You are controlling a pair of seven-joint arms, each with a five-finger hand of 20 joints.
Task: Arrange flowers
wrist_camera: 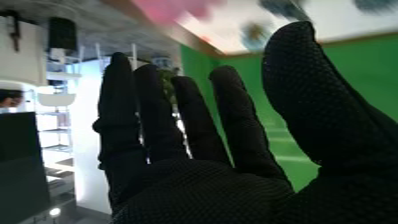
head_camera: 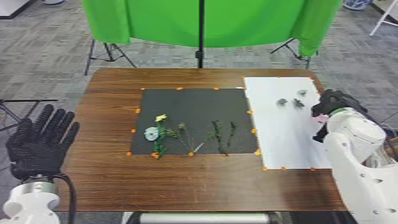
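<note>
In the head view my right hand (head_camera: 338,102) is over the right edge of the white sheet (head_camera: 289,135), open, with a bit of pink (head_camera: 321,118) beside it. The right wrist view shows my right hand (wrist_camera: 195,185) with straight fingers and nothing held; a blurred pink thing (wrist_camera: 173,9) lies beyond the fingertips. Small grey-green items (head_camera: 298,104) stand on the sheet. On the black mat (head_camera: 178,102) lie a pale blue flower (head_camera: 151,133), a yellow flower (head_camera: 161,118) and several green stems (head_camera: 217,135). My left hand (head_camera: 40,145) is open beyond the table's left edge.
Orange tape pieces (head_camera: 253,131) mark the borders of mat and sheet on the brown wooden table (head_camera: 204,185). Behind the table hangs a green cloth (head_camera: 151,22) with a black stand (head_camera: 201,50) before it.
</note>
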